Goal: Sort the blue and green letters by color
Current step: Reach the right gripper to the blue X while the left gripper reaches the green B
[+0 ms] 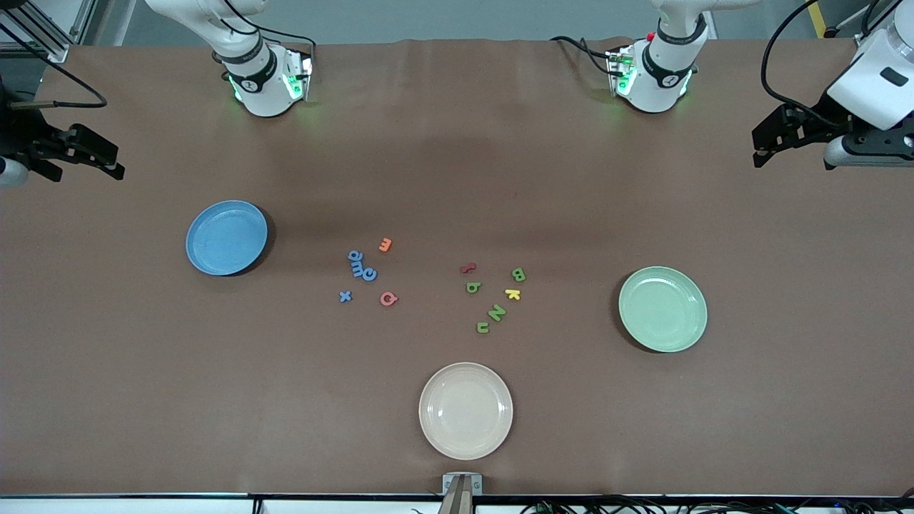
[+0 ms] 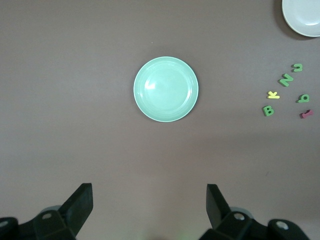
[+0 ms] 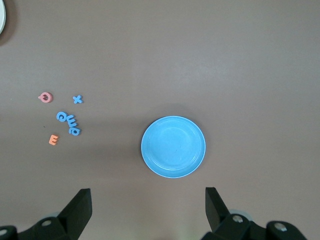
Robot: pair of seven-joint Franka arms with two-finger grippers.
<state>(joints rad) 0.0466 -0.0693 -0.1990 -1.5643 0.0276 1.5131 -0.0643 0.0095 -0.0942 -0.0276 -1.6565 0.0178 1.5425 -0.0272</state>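
Four blue letters lie mid-table toward the right arm's end: three in a tight cluster and an x; the right wrist view shows them too. Four green letters lie toward the left arm's end: B, b, N, u; they also show in the left wrist view. My left gripper is open and empty, high over its end of the table. My right gripper is open and empty over the other end.
A blue plate sits toward the right arm's end, a green plate toward the left arm's end, a white plate nearest the front camera. Orange E, pink letter, red letter and yellow K lie among the letters.
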